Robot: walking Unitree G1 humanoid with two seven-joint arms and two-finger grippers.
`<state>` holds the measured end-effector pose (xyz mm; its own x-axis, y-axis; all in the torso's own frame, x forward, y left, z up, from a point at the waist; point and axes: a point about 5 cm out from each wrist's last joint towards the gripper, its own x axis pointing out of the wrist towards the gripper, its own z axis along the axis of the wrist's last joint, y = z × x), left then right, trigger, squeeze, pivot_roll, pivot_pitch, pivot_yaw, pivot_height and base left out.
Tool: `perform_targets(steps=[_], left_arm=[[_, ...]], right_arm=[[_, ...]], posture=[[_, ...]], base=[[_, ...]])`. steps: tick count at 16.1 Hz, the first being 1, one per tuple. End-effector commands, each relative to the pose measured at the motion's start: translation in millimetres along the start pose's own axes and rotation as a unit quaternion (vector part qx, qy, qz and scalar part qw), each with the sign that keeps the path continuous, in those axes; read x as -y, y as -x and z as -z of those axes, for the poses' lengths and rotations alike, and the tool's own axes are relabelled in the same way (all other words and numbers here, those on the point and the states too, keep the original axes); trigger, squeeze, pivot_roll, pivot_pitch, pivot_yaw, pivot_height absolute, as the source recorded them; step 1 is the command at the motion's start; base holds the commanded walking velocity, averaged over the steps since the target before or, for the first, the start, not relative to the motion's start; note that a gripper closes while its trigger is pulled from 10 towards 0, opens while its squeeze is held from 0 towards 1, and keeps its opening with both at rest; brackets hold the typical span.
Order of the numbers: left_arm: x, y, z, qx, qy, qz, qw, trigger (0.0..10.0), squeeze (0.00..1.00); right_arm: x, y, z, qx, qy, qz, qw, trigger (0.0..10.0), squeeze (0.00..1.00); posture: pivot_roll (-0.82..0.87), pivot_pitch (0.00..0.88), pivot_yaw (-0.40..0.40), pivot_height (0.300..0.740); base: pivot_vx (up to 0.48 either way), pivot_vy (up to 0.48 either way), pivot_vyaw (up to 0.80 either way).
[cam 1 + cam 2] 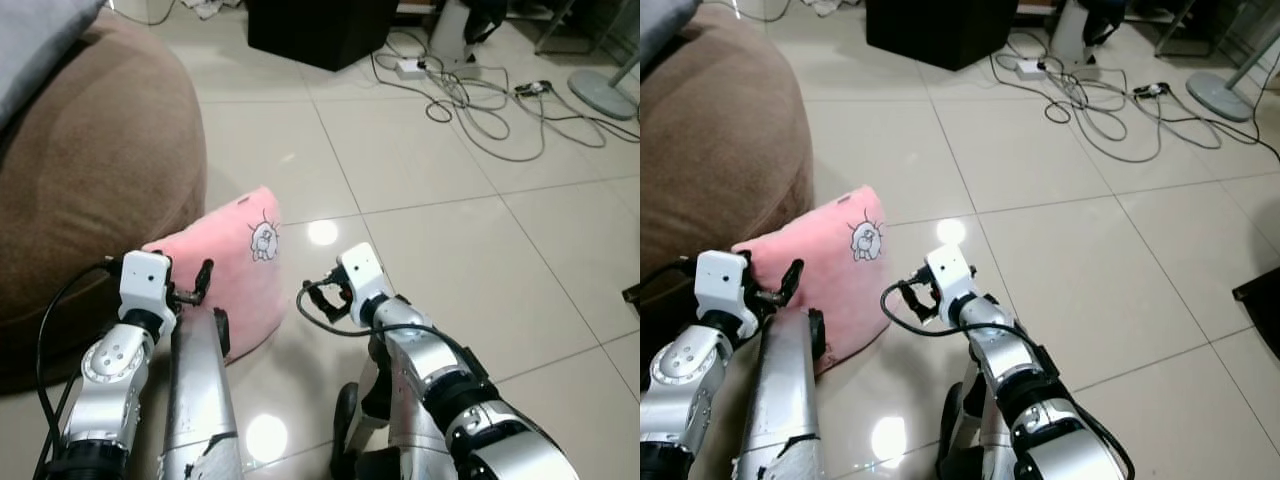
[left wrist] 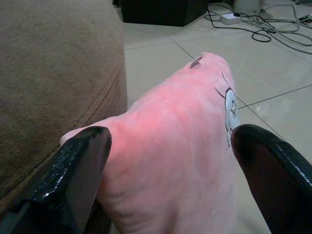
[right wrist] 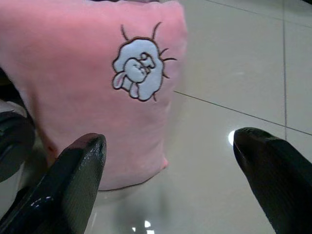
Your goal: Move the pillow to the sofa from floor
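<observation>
Pillow (image 1: 235, 265) stands on the floor (image 1: 450, 230), leaning against the sofa (image 1: 90, 170). My left claw (image 2: 170, 170) spreads wide astride its edge; my right claw (image 3: 168, 165) gapes empty beside it.

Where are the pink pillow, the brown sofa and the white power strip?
pink pillow (image 1: 235, 275), left eye view, its plush front below the bunny patch.
brown sofa (image 1: 90, 170), left eye view, its rounded side.
white power strip (image 1: 409, 68), left eye view, its top.
</observation>
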<state>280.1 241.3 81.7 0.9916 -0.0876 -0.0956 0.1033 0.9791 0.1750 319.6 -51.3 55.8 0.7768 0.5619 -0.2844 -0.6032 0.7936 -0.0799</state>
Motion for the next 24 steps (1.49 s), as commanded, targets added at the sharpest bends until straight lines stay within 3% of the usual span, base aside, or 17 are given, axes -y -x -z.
perform_targets(steps=[1,9,13,18,22,24], left_arm=[[4.7,0.7,3,-0.007,0.002,0.009,1.000,10.0,0.00],[3.2,-1.5,3,-0.012,-0.008,0.016,1.000,10.0,0.00],[-13.7,-14.8,-2,-0.035,-0.072,0.016,0.997,10.0,0.00],[-9.9,-41.4,-23,-0.023,-0.121,0.046,0.991,10.0,0.00],[-11.9,-51.5,-45,-0.008,-0.170,0.092,0.981,10.0,0.00],[-10.3,-54.4,-45,-0.022,-0.193,0.121,0.974,10.0,0.00]], right_arm=[[2.7,3.4,7,-0.016,0.005,0.003,1.000,10.0,0.00],[4.3,3.8,1,0.007,-0.006,0.000,1.000,10.0,0.00],[0.2,4.2,1,0.012,-0.006,-0.010,1.000,10.0,0.00],[-3.0,4.9,0,0.016,-0.006,-0.014,1.000,10.0,0.00],[-4.1,7.9,5,0.012,-0.012,-0.006,1.000,10.0,0.00],[-4.9,8.0,5,0.012,-0.013,-0.006,1.000,10.0,0.00]], posture=[[0.28,0.240,-0.192,0.450],[0.28,0.244,-0.191,0.437],[0.27,0.246,-0.189,0.437],[0.25,0.242,-0.182,0.437],[0.24,0.242,-0.167,0.437],[0.24,0.244,-0.165,0.437]], base=[[0.000,0.000,0.46],[0.000,0.000,0.05],[0.000,0.000,0.00],[0.000,0.000,0.00],[0.000,0.000,0.00],[0.000,0.000,0.00]])
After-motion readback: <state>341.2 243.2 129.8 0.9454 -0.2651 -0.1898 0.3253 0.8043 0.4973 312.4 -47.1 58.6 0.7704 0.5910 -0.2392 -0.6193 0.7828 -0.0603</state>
